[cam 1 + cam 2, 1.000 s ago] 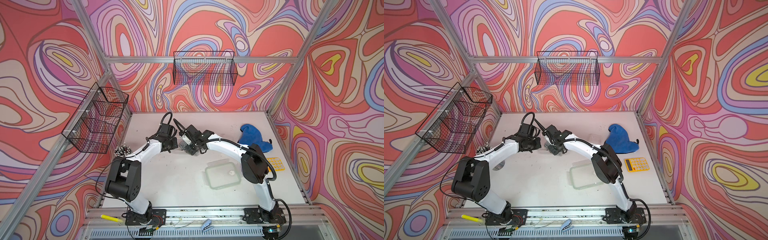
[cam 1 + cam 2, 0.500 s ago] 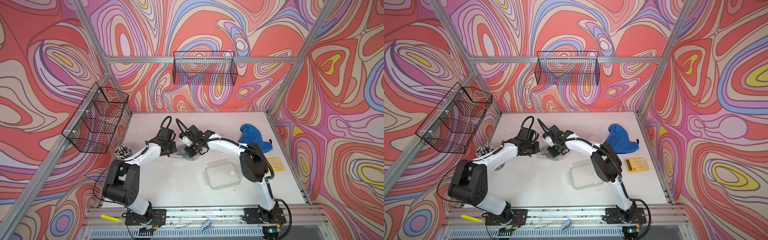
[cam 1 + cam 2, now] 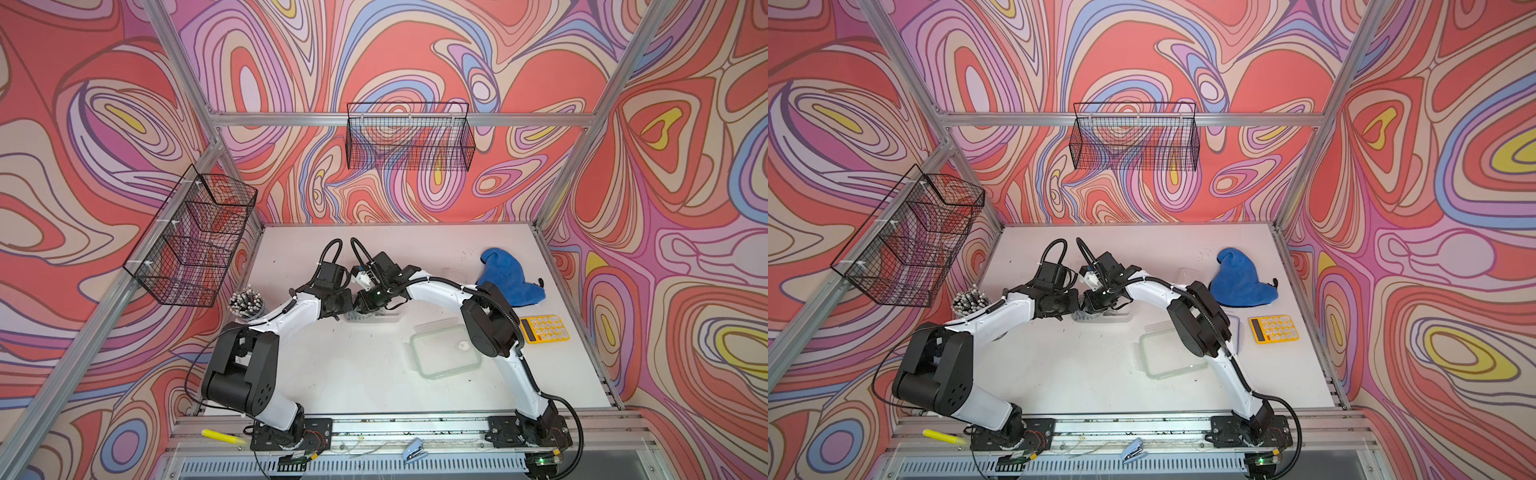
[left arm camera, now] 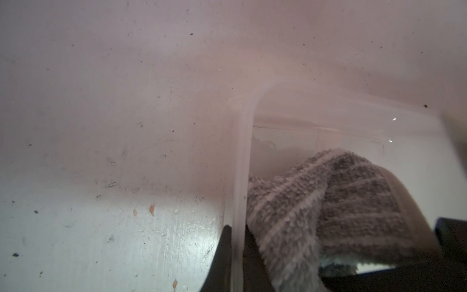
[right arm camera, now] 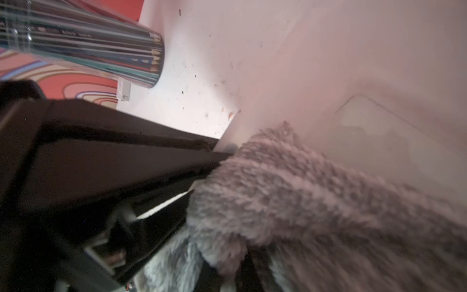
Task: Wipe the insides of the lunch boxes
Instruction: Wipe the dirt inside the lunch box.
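A clear lunch box [image 3: 384, 319] [image 3: 1115, 318] sits mid-table under both wrists. My left gripper [image 4: 237, 230] [image 3: 350, 305] is shut on its wall [image 4: 240, 164], one finger outside and one inside. A grey striped cloth [image 4: 328, 202] [image 5: 303, 197] lies bunched inside the box against that wall, and my right gripper [image 5: 233, 273] [image 3: 362, 306] is shut on it. The cloth mostly hides the right gripper's fingers. A smaller clear lunch box [image 3: 1187, 275] [image 3: 455, 275] stands farther back right, beside the blue cloth.
A blue cloth [image 3: 509, 276] lies back right and a yellow calculator [image 3: 543, 328] at the right edge. A green-rimmed lid [image 3: 440, 357] lies front of centre beside my right arm. A cup of pencils [image 3: 247, 303] [image 5: 101, 50] stands left. Wire baskets [image 3: 409, 141] hang on the walls.
Both grippers have come a little toward the table's front, bringing the clear box and the grey cloth along. Both grips stay as they were.
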